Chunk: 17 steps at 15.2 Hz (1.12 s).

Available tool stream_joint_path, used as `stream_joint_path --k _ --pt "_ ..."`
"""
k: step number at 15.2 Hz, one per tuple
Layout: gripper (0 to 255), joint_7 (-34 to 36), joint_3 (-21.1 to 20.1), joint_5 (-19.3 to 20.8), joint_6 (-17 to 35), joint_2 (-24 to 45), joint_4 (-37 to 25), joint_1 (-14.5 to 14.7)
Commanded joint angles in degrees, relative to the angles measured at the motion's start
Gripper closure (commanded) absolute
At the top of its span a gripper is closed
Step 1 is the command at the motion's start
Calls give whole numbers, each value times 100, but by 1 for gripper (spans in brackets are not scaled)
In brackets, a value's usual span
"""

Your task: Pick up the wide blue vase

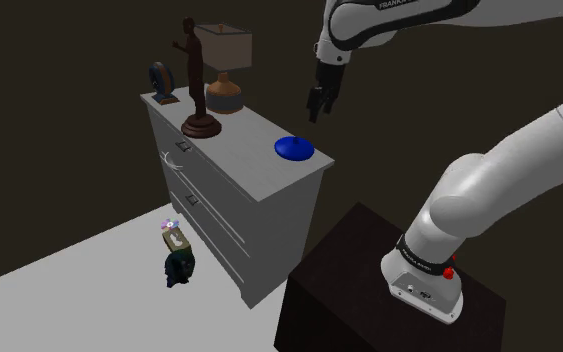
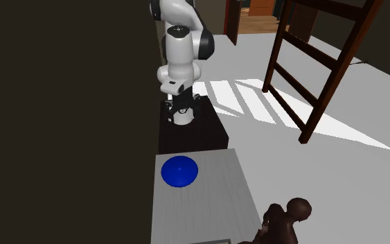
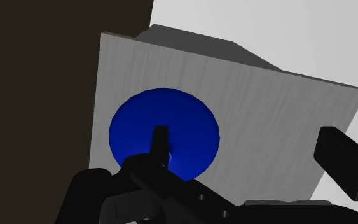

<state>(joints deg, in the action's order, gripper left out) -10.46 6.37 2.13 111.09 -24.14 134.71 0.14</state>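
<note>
Black two-finger gripper [image 1: 316, 105], jaws apart, empty, above wide flat blue vase [image 1: 294, 149] at 7 o'clock; offset descent could clip rim.

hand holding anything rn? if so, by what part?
Nothing is held. The hand hangs open in the air above the vase, not touching it. The vase sits on the dresser.

I see a grey dresser [image 1: 231, 205] by the dark wall. At the far end of its top stand a brown figurine [image 1: 196, 85], a shaded lamp [image 1: 223, 48] and a round blue ornament [image 1: 161, 80]. A small dark trinket [image 1: 177, 260] sits on the pale floor [image 1: 69, 290] beside it.
</note>
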Motion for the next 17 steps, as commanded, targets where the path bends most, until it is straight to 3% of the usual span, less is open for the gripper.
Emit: stream_joint_path --k 1,10,17 --pt "0 -131 80 -21 395 474 -117 7" --pt "0 -820 356 -326 1503 2381 -1017 -27" --pt "0 -922 359 -424 2005 2759 -893 -44"
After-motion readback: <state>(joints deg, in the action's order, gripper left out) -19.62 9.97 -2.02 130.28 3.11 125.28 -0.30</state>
